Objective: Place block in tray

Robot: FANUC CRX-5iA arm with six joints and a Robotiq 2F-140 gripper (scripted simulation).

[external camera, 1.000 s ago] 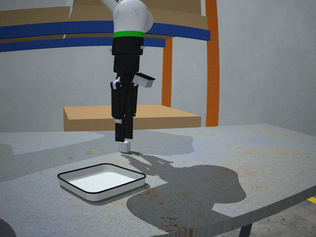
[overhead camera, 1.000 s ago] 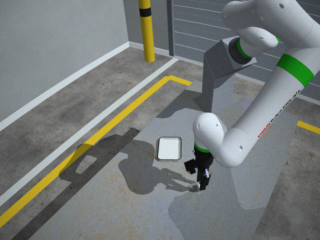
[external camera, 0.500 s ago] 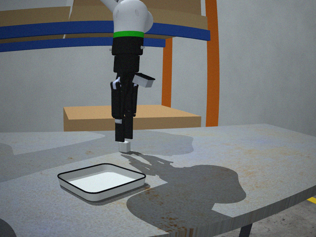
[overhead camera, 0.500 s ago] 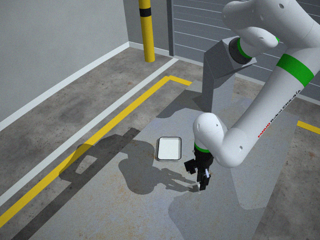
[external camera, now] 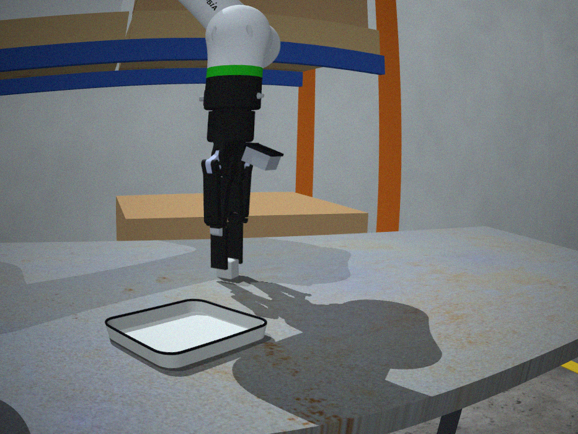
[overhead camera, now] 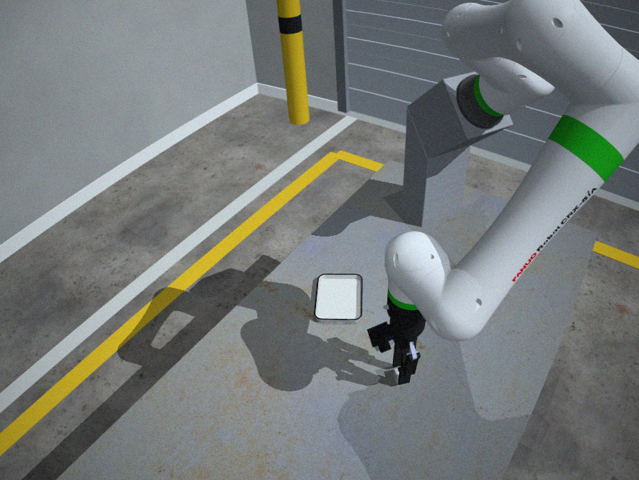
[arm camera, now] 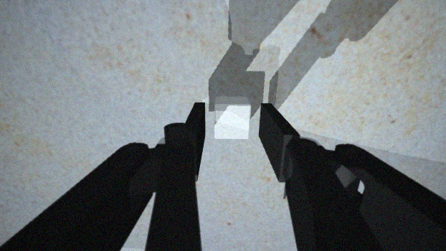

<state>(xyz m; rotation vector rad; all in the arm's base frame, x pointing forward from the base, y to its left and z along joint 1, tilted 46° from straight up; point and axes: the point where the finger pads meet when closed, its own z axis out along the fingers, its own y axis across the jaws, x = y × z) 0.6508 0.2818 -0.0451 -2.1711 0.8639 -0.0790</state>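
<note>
1. One small white cube, the block point(arm camera: 231, 122), sits on the table point(external camera: 467, 289) at wrist-view centre.
2. One gripper point(arm camera: 231, 107) straddles it, fingers apart, gripping nothing.
3. One white tray point(external camera: 140, 342) lies lower left in the exterior view.

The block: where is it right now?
The block sits on the table between the open hand's fingertips, beyond the white tray in the exterior view.

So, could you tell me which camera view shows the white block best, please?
The wrist view: the block sits on the table between the open claw fingers, gaps either side. The exterior view shows only its lower part beside a fingertip. From the top view the claw almost hides it.
</note>
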